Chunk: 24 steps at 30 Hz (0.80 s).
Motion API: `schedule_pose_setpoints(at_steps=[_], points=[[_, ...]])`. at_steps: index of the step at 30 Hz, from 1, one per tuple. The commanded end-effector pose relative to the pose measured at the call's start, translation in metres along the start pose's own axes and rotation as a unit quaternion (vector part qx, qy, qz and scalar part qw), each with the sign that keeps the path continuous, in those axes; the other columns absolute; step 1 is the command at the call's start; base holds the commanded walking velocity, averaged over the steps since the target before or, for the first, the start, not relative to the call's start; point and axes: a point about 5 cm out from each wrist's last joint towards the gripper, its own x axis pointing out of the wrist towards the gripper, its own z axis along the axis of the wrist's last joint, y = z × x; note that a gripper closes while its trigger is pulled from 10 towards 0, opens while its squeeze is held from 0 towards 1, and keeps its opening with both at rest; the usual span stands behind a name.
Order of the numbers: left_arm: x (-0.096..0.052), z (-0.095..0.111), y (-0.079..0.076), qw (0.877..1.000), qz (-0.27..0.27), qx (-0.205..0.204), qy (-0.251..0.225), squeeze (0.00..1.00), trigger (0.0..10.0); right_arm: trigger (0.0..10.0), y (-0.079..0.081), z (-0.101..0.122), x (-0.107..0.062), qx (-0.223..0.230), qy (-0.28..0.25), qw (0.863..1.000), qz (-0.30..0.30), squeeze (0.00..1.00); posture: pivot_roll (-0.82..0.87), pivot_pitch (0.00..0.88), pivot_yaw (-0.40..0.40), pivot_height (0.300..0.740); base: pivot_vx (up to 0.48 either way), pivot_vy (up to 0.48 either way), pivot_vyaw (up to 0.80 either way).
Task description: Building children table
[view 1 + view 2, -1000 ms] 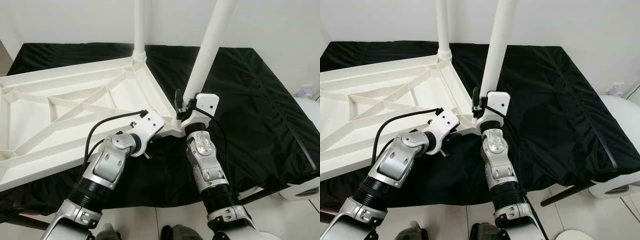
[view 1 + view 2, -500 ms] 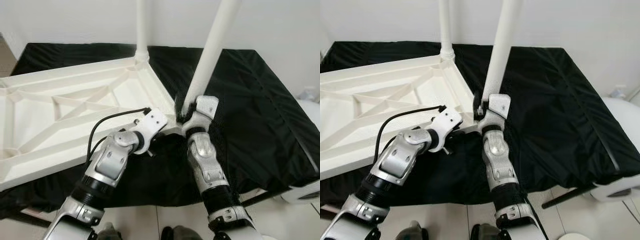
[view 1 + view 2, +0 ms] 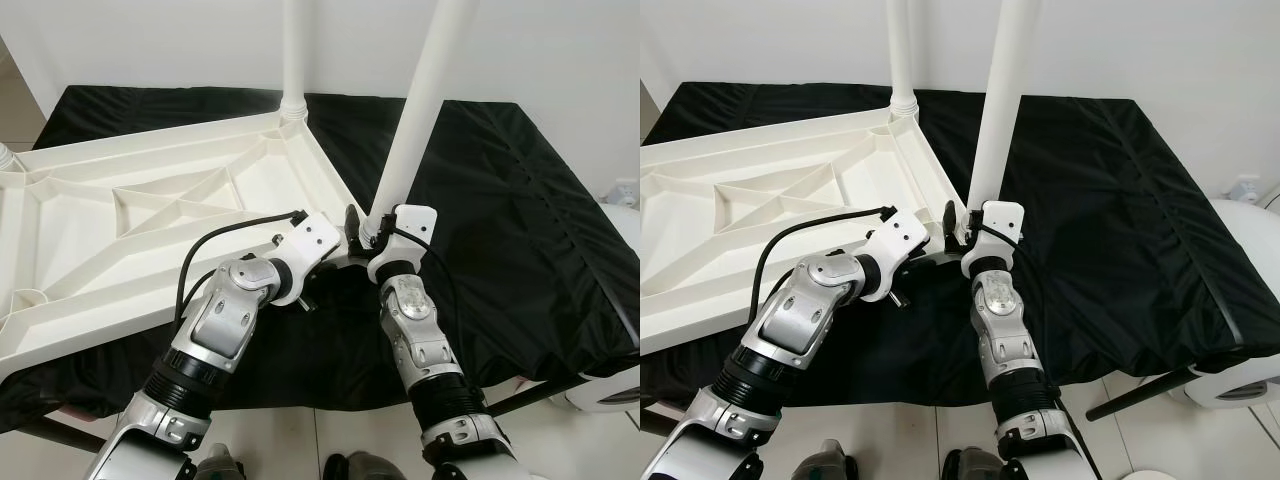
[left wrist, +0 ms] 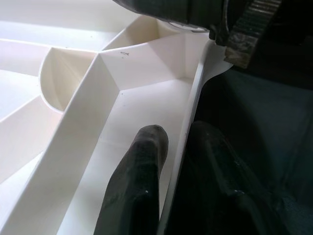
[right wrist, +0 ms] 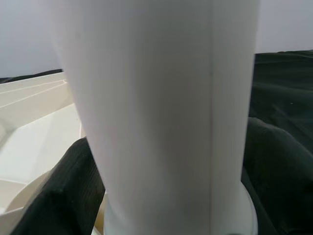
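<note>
The right gripper [image 3: 365, 228] sat just right of the frame's centre in the head views, clamped around the base of a white table leg [image 3: 420, 100]; in the right wrist view 1 black finger [image 5: 63, 196] lay against each side of that leg [image 5: 161, 117], which stood nearly upright on its round foot collar. From the gripper the leg rose, tilting slightly to the right, out through the top edge of the frame.

The left gripper [image 3: 335, 262] was just to the left of it, near the frame's middle, pinching the thin side wall of the white tabletop [image 3: 150, 230]. In the left wrist view 1 finger [image 4: 134, 181] lay inside the tray-like underside and the other finger outside against the black cloth, with the wall [image 4: 188, 127] between them.

The tabletop lay upside down across the left half of the frame, its ribbed underside showing triangular cells, and its near right corner met both grippers. A 2nd white leg [image 3: 294, 60] stood upright in the far corner socket, at the upper middle of the frame. Everything rested on a table covered with black cloth [image 3: 520, 220], which spread over the right half of the frame. A white rounded object [image 3: 610, 385] sat at the lower right edge.
</note>
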Motion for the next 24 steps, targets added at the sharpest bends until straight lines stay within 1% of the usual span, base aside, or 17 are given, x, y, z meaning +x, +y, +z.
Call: schedule_pose_setpoints(at_steps=[1, 2, 3, 4, 6, 7, 9, 11, 19, 20, 21, 22, 24], points=[[-0.0035, 0.0346, -0.0038, 0.996, 0.004, 0.039, -0.076, 0.00, 10.0, 10.0, -0.0014, -0.0028, 0.0007, -0.004, 0.006, 1.000, -0.001, 1.00, 0.02, 0.000, -0.075, 0.740, 0.000, 0.000, 0.00], [-0.0035, 0.0346, -0.0038, 0.996, 0.004, 0.039, -0.076, 0.00, 10.0, 10.0, -0.0014, -0.0028, 0.0007, -0.004, 0.006, 1.000, -0.001, 1.00, 0.02, 0.000, -0.075, 0.740, 0.000, 0.000, 0.00], [-0.0031, 0.0334, -0.0046, 0.996, 0.003, 0.041, -0.074, 0.00, 10.0, 10.0, -0.0013, -0.0027, 0.0009, -0.003, 0.006, 1.000, 0.001, 0.46, 0.02, 0.000, -0.074, 0.740, 0.000, 0.000, 0.00], [-0.0029, 0.0323, -0.0056, 0.997, 0.000, 0.042, -0.071, 0.00, 10.0, 10.0, -0.0013, -0.0026, 0.0013, -0.003, 0.006, 1.000, 0.002, 0.16, 0.02, 0.000, -0.072, 0.740, 0.000, 0.000, 0.00], [-0.0029, 0.0323, -0.0056, 0.997, 0.000, 0.042, -0.071, 0.00, 10.0, 10.0, -0.0013, -0.0026, 0.0013, -0.003, 0.006, 1.000, 0.002, 0.16, 0.02, 0.000, -0.072, 0.740, 0.000, 0.000, 0.00], [-0.0026, 0.0309, -0.0063, 0.997, -0.003, 0.041, -0.066, 1.00, 10.0, 10.0, -0.0012, -0.0024, 0.0015, -0.004, 0.005, 1.000, 0.003, 0.08, 0.02, 0.000, -0.072, 0.740, 0.000, 0.000, 0.00], [-0.0026, 0.0309, -0.0063, 0.997, -0.003, 0.041, -0.066, 1.00, 10.0, 10.0, -0.0012, -0.0024, 0.0015, -0.004, 0.005, 1.000, 0.003, 0.08, 0.02, 0.000, -0.072, 0.740, 0.000, 0.000, 0.00], [-0.0026, 0.0296, -0.0070, 0.997, -0.006, 0.038, -0.062, 1.00, 10.0, 10.0, -0.0017, -0.0022, 0.0017, -0.004, 0.005, 1.000, 0.004, 0.00, 0.02, 0.000, -0.070, 0.740, 0.000, 0.000, 0.00], [-0.0027, 0.0286, -0.0063, 0.998, -0.003, 0.041, -0.055, 1.00, 10.0, 10.0, -0.0028, -0.0024, 0.0009, -0.007, 0.005, 1.000, 0.005, 0.00, 0.02, 0.000, -0.069, 0.740, 0.000, 0.000, 0.00], [-0.0027, 0.0285, -0.0060, 0.998, -0.002, 0.043, -0.054, 0.37, 10.0, 10.0, -0.0030, -0.0024, 0.0009, -0.007, 0.005, 1.000, 0.006, 0.00, 0.02, 0.000, -0.069, 0.740, 0.000, 0.000, 0.00], [-0.0027, 0.0285, -0.0060, 0.998, -0.002, 0.043, -0.054, 0.37, 10.0, 10.0, -0.0030, -0.0024, 0.0009, -0.007, 0.005, 1.000, 0.006, 0.00, 0.02, 0.000, -0.069, 0.740, 0.000, 0.000, 0.00], [-0.0029, 0.0282, -0.0057, 0.998, -0.002, 0.046, -0.053, 0.00, 10.0, 10.0, -0.0030, -0.0023, 0.0008, -0.008, 0.004, 1.000, 0.009, 0.00, 0.02, 0.000, -0.069, 0.740, 0.000, 0.000, 0.00], [-0.0032, 0.0274, -0.0052, 0.998, -0.001, 0.048, -0.051, 0.00, 10.0, 10.0, -0.0034, -0.0025, 0.0007, -0.008, 0.004, 1.000, 0.011, 0.00, 0.02, 0.000, -0.068, 0.740, 0.000, 0.000, 0.00]])
